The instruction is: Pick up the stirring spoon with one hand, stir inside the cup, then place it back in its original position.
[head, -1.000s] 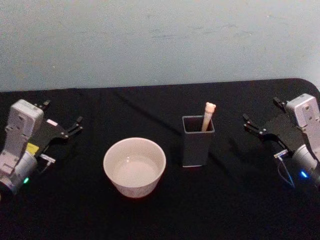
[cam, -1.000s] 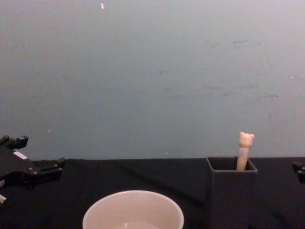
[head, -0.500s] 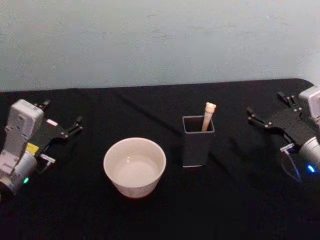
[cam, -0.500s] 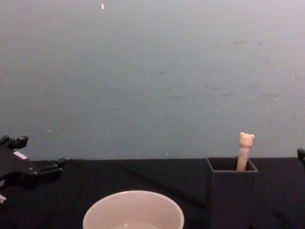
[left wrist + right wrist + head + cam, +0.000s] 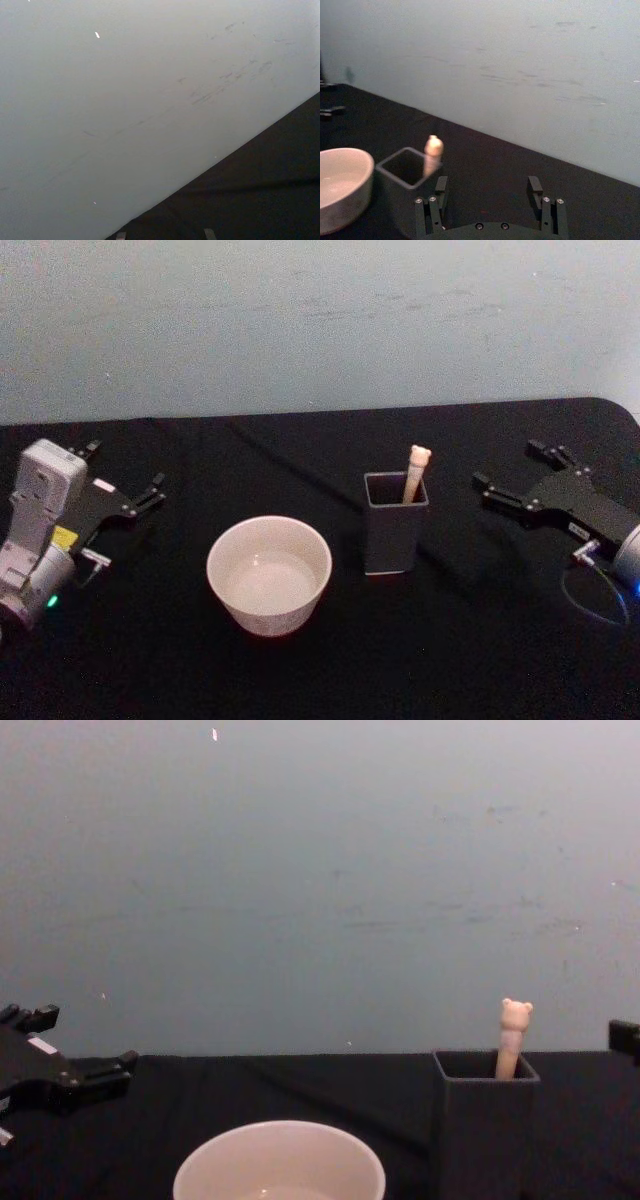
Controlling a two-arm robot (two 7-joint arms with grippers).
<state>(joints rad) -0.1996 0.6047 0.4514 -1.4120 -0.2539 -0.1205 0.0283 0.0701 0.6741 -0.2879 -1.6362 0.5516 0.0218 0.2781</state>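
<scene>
The stirring spoon (image 5: pixel 415 468) stands in the dark grey square holder (image 5: pixel 396 523), its original position, with the bear-head handle (image 5: pixel 516 1022) sticking out above the rim. The cream-white cup (image 5: pixel 269 573) sits left of the holder and holds a little clear liquid. My right gripper (image 5: pixel 506 464) is open, right of the holder and apart from it, pointing past it to the back left. In the right wrist view its fingers (image 5: pixel 440 189) are to the right of the holder (image 5: pixel 405 172) and spoon (image 5: pixel 433 148). My left gripper (image 5: pixel 128 464) rests open at the table's left side.
A black cloth (image 5: pixel 470 640) covers the table, and a pale wall (image 5: pixel 320 320) stands behind its far edge. A loose cable loop (image 5: pixel 592 602) hangs by the right wrist. Open cloth lies between the holder and the right gripper.
My right gripper has turned and swung left toward the holder, its fingers now pointing behind it, toward the wall. The left arm, cup, holder and spoon have not moved.
</scene>
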